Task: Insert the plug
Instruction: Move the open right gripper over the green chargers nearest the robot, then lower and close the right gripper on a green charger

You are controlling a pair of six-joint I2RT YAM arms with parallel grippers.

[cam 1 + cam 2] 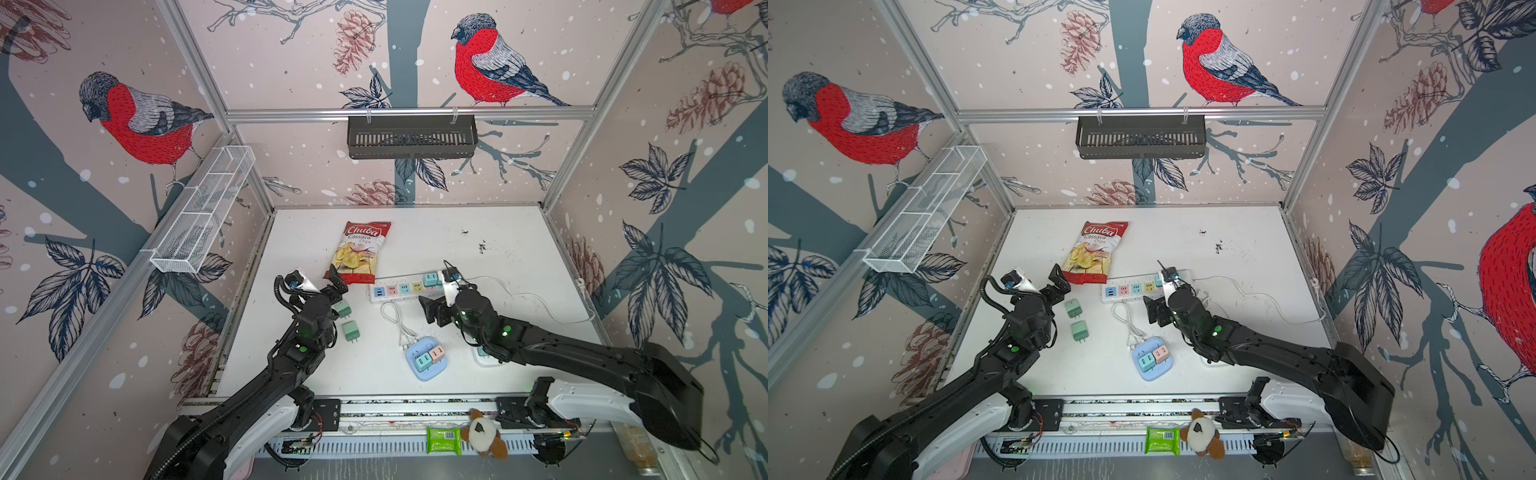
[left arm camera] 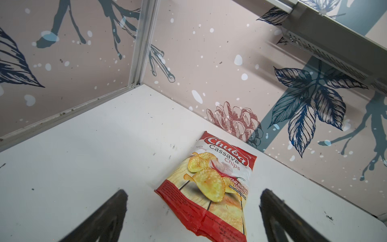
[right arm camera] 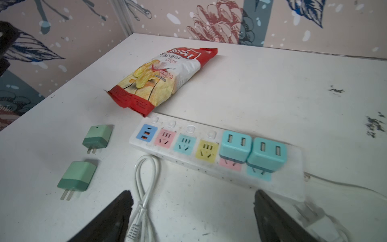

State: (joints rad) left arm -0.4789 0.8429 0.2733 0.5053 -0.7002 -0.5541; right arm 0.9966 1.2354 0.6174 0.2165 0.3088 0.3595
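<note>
We see arms (image 1: 257, 374) bent low, left fingers (image 2: 113, 209) and right fingers (image 3: 117, 211) spread empty, boxy green plugs (image 3: 97, 137) on scuffed desk (image 3: 272, 83).

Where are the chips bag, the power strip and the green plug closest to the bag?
chips bag (image 1: 359, 253): a top view, middle of front.
power strip (image 3: 206, 152): right wrist view, yellow socket face.
green plug (image 3: 97, 136): right wrist view, its body.

You are getting open table (image 1: 498, 241) behind the power strip (image 1: 399, 289). The chips bag (image 1: 359, 253) is crowding the strip's left end, the white cable (image 3: 143, 206) is lying just in front, and two blue adapters (image 3: 235, 146) (image 3: 267, 154) are standing up from its sockets.
</note>
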